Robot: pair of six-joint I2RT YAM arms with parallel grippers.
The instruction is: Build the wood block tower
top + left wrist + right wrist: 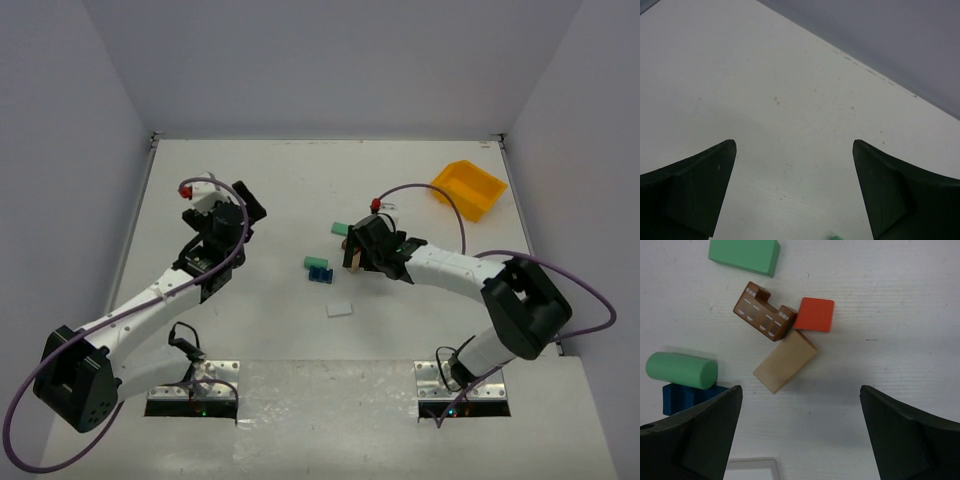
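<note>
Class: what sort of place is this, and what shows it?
Probably a robot lab cell: left arm and right arm bolted to a white table, plain walls around, wood blocks laid out.

tan block (785, 361): bare matt wood | green cylinder (681, 370): smooth paint (satin) | table (910, 305): faintly grained

The top view looks down from above and behind the arm bases (195, 385) at 6 o'clock, covering the whole table (280, 190). The left wrist view looks aslant over the table from well above it, with the wall (890, 40) at 1 o'clock. The right wrist view faces straight down, near, on the wood blocks (785, 362), which are also visible mid-table from above.
</note>
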